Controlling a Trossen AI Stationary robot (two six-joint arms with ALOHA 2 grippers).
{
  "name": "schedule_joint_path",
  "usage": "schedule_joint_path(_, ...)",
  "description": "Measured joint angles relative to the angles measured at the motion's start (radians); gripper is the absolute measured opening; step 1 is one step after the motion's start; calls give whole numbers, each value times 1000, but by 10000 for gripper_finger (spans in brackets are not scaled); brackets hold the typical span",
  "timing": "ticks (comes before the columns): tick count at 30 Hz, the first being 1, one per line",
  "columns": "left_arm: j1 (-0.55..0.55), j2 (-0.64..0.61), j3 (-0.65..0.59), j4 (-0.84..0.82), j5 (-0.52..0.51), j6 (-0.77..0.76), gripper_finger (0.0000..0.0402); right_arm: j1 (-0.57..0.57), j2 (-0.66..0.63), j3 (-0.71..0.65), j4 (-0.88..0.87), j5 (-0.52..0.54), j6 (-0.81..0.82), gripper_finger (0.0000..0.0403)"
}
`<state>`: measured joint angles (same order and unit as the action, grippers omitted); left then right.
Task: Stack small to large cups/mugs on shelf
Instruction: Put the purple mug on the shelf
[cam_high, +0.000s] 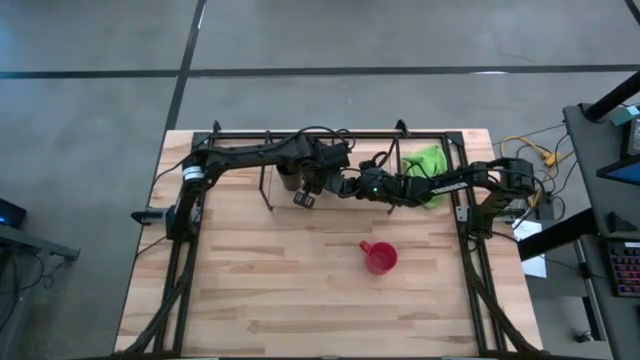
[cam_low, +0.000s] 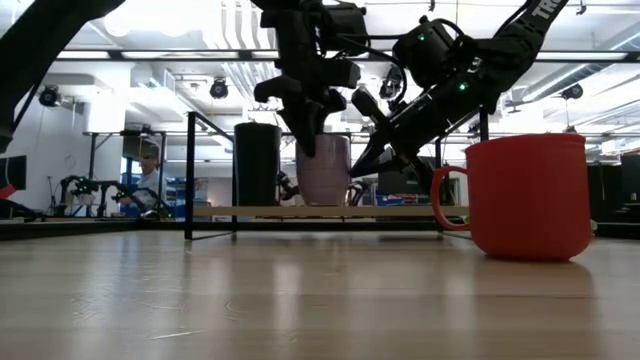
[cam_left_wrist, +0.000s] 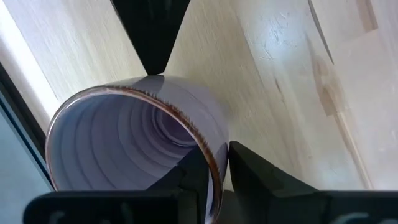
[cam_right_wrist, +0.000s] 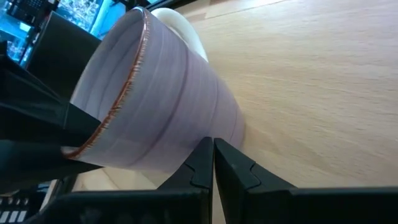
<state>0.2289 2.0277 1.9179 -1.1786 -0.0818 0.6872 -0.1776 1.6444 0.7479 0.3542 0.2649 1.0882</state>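
Opaque ribbed purple cup (cam_left_wrist: 130, 143) on wooden shelf (cam_low: 320, 211), rim pinched by left fingers (cam_left_wrist: 205, 180), right fingers (cam_right_wrist: 214, 165) closed.

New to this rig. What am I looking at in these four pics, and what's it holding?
It is a robot with two dark arms, each ending in a two-finger gripper, at a wooden table. One picture looks straight down from above, one looks level across the table top, and two come from cameras on the arms' wrists.

On the table stand a low wire shelf and a red mug out in the open; a green cloth lies at the back. On the shelf board stand a black tumbler and, beside it, a pale purple cup.

The left gripper pinches the purple cup's rim, one finger inside and one outside. The right gripper is shut, its tip at the cup's outer wall near the base.
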Motion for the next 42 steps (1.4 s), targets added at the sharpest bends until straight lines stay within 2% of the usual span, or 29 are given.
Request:
schedule_joint_path(9, -3, 0, 0, -2, -2, -1, 48, 0, -29, 0, -14, 64, -26, 9)
schedule_joint_path(15, -3, 0, 11, -2, -16, -1, 48, 0, -87, 0, -97, 107, -45, 9)
schedule_joint_path(20, -3, 0, 27, -2, -55, -1, 48, 0, -130, 0, -95, 130, -80, 9)
schedule_joint_path(30, -5, -7, 34, -8, -58, -2, 48, 0, -242, 0, -96, 162, -159, 8)
schedule_joint_path(39, -29, -86, 35, -18, -59, -39, 48, 0, -359, 0, -94, 182, -265, 9)
schedule_joint_path(42, -40, -139, 35, -28, -58, -55, 48, 0, -399, 1, -92, 144, -313, 9)
